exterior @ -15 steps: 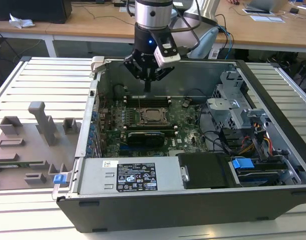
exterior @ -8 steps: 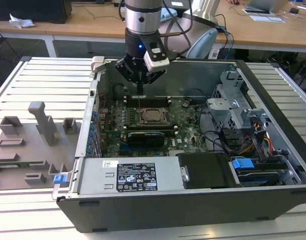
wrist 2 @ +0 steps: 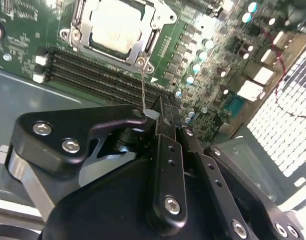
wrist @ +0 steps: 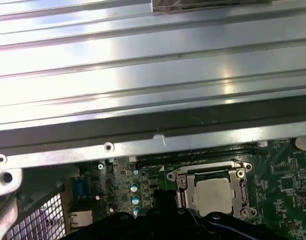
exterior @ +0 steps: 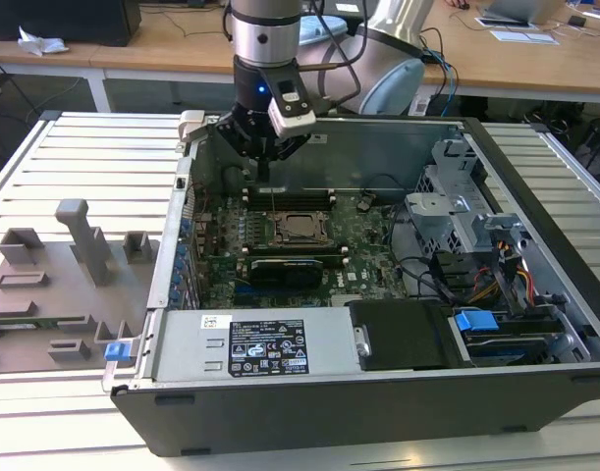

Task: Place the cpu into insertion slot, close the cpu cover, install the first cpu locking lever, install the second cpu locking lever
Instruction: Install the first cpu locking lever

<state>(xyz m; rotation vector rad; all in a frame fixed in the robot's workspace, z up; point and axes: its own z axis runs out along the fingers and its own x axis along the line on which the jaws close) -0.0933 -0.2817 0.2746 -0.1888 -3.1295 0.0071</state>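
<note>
The cpu (wrist 2: 115, 27) sits in the insertion slot (wrist 2: 77, 20) under the closed cpu cover (wrist 2: 142, 37), so lever work is in hand. The gripper (wrist 2: 150, 112), fingers closed, pinches a thin locking lever (wrist 2: 142, 85) rising just ahead of it; swinging that lever down under its catch looks due.

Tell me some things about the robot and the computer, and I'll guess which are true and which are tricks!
1. The cpu sits in the insertion slot. True.
2. The cpu cover stands straight up, open. False: it lies flat around the chip.
3. The gripper hangs above the motherboard inside the computer case. True.
4. The gripper carries a blue box. False: no blue box is in it; a thin metal lever runs from the cover's corner up to the fingertips.
</note>
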